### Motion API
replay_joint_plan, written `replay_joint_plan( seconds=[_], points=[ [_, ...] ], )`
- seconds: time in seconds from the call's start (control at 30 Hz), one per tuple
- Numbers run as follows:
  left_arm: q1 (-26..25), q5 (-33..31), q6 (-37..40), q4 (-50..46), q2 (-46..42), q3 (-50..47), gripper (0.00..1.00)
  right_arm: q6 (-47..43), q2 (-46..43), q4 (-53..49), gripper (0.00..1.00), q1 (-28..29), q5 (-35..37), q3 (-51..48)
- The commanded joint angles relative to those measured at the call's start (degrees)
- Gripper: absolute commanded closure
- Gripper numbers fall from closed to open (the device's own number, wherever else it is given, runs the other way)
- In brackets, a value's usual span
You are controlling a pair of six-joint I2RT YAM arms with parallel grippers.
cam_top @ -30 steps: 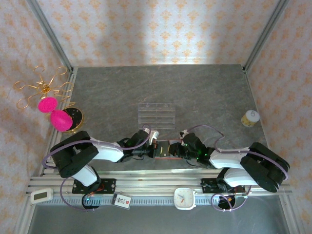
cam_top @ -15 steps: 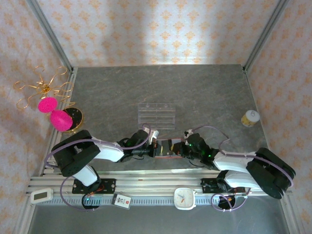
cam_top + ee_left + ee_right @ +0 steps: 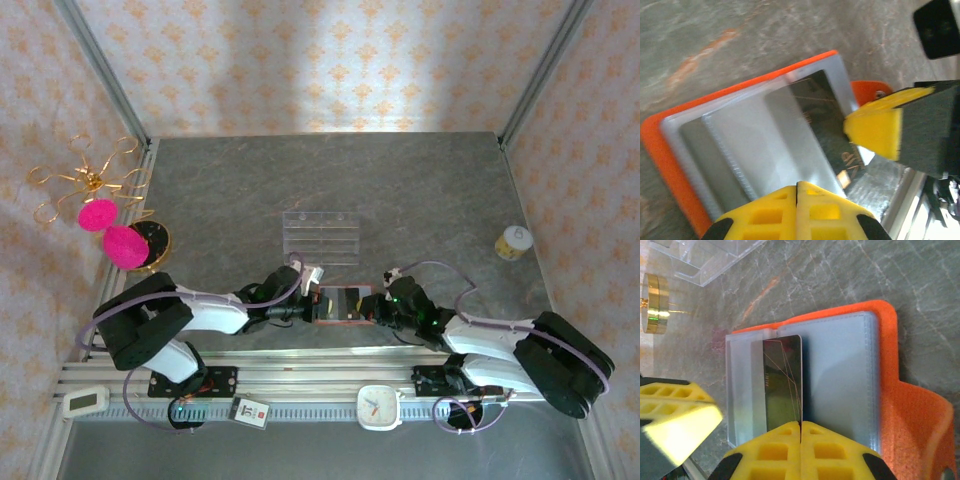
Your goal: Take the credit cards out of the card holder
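From above: left pincer (image 3: 313,305) and right pincer (image 3: 374,311) nose to nose near the front edge of the table (image 3: 420,190), with the wallet (image 3: 360,296) opened flat between their tips. Beyond both tips, well apart, a clear tray (image 3: 320,237).

Through the left wrist camera: own pads pressed together at the bottom of the frame, apparently nipping the wallet's near edge. Judged an anchoring hold, against the pull from the other side. Just ahead of the tips and slightly right, the black card (image 3: 827,117), lying aslant over the grey lining. On its far edge, one yellow pad (image 3: 874,132) of the right pincer.

Through the right wrist camera: own pads closed seam to seam on the near edge of the black card (image 3: 783,385), straight ahead of the tips. Card lying crosswise to the pincer, likely for a straight draw back out of the wallet. Orange cover (image 3: 900,390) off to the right of the tips. Low on the left, a yellow finger (image 3: 677,425) of the left pincer beside the wallet's corner. Not yet out: most of the card over the lining. Depth left in the slot: hard to tell.
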Motion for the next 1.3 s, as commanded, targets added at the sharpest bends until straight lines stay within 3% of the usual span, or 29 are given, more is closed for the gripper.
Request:
replay_joint_plan(
  seconds=[0.0, 0.3, 0.43, 0.57, 0.6, 0.67, 0.73, 1.0, 1.17, 1.27],
  points=[
    [-1.5, 0.2, 1.4, -0.8, 2.8, 4.3, 1.00, -1.7, 1.4, 0.3, 1.00, -0.3, -0.5, 0.7],
    [-1.5, -0.9, 2.4, -4.5, 10.1, 6.9, 1.00, -2.0, 2.3, 1.3, 1.00, -0.3, -1.7, 1.1],
    [-1.5, -0.3, 2.6, -5.5, 11.2, 6.7, 1.00, -2.1, 4.6, 3.3, 0.81, -0.3, -4.0, 1.5],
    [-1.5, 0.7, 2.4, -5.3, 11.6, 5.5, 1.00, -2.0, 7.3, 6.6, 0.76, -0.3, -5.8, 2.1],
    [-1.5, 0.6, 2.3, -5.2, 11.7, 5.2, 1.00, -1.9, 7.9, 7.0, 0.78, -0.3, -6.0, 2.3],
    [-1.5, 0.2, 2.1, -5.3, 11.4, 4.9, 1.00, -1.7, 8.6, 5.2, 0.94, -0.3, -4.3, 3.1],
    [-1.5, -0.2, 1.8, -5.3, 10.5, 4.4, 1.00, -1.9, 7.4, 2.5, 1.00, -0.5, -1.5, 3.1],
    [-0.8, -1.0, 1.4, -5.2, 6.7, 3.9, 0.97, -1.4, -5.8, -12.4, 1.00, -3.2, 9.9, 0.8],
    [-0.4, -1.1, 1.0, -4.5, 4.2, 4.5, 0.94, -2.3, -7.1, -14.6, 1.00, -3.2, 10.4, 2.1],
    [-0.1, -0.9, 0.2, -2.8, 0.9, 4.5, 0.84, -3.9, -8.0, -12.8, 1.00, -3.2, 8.7, 2.6]
  ],
)
